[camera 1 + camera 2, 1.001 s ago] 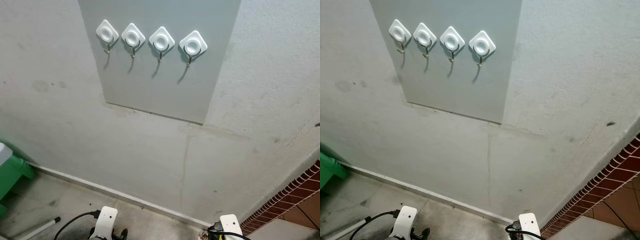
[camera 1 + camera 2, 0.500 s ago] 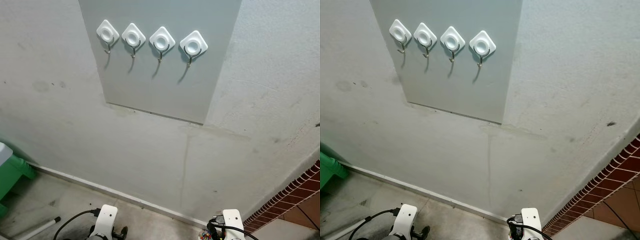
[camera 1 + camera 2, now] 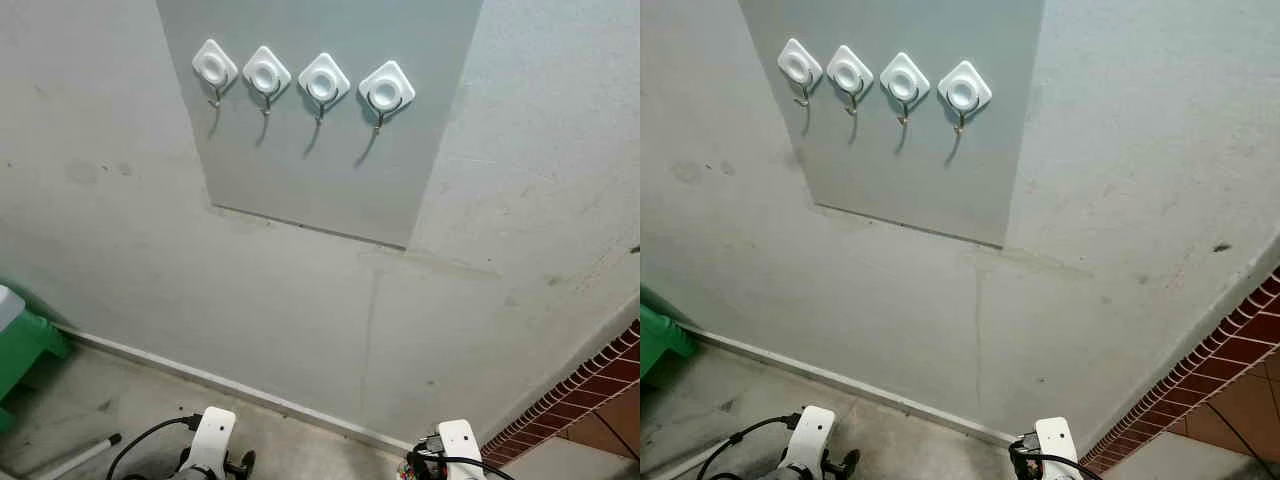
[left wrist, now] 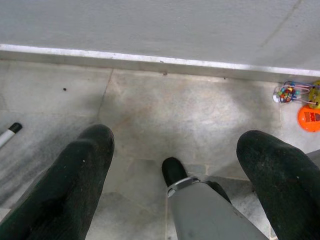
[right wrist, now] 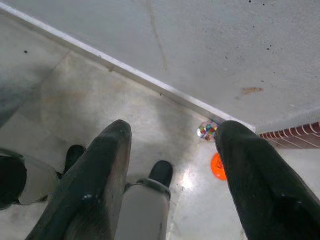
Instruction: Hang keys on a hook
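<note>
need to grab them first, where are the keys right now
The keys lie on the floor at the foot of the wall, beside an orange tag, below the open right gripper, near the brick corner.

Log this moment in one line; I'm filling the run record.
keys: on floor by wall | hooks: four, bare | left hand: open, low | right hand: open, low
</note>
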Controlling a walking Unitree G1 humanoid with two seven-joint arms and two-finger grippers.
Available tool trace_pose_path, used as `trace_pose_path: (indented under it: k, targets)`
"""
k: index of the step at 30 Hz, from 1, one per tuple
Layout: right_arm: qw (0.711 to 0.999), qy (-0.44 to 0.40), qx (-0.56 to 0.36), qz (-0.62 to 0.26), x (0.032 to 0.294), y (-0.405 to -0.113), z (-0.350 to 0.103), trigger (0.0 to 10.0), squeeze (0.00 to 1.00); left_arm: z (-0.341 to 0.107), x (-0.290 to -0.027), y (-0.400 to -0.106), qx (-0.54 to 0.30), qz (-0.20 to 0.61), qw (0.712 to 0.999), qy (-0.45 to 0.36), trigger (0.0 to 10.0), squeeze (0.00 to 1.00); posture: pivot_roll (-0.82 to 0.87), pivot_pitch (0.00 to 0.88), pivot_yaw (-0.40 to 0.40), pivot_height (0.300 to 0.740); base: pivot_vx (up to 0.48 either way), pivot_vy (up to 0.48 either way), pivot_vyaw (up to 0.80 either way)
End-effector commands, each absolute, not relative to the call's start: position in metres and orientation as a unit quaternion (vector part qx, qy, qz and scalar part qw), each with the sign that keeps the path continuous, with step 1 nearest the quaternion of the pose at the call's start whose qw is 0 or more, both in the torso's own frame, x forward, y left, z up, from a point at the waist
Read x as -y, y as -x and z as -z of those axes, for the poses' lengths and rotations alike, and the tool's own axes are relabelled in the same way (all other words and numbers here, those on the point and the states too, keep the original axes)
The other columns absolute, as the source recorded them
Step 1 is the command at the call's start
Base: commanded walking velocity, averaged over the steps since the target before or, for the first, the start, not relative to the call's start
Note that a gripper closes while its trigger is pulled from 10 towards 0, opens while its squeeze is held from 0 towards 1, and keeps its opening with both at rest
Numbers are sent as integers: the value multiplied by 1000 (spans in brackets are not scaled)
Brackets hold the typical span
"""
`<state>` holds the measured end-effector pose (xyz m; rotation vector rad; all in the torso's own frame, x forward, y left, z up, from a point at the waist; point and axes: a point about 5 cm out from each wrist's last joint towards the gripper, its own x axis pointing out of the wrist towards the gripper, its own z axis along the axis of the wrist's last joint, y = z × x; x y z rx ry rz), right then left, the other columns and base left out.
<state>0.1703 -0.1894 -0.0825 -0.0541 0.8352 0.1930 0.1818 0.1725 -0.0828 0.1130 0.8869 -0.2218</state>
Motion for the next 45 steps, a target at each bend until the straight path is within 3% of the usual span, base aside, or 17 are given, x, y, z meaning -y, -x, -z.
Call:
trace_pose_path:
  k: [1,33,45]
  targets:
    - [901,60,-420,-96,190,-168,85,10000,0,83,-177,-180,-429,101,896,-51,10000,0,-17,29,26,740,0,0,0]
    - [896,92,-424,-93,190,-165,87,10000,0,82,-170,-183,-422,117,898,-45,10000,0,-17,1,22,740,0,0,0]
    - [894,91,-430,-82,194,-160,88,10000,0,83,-172,-178,-422,115,898,-47,10000,0,-19,0,20,740,0,0,740]
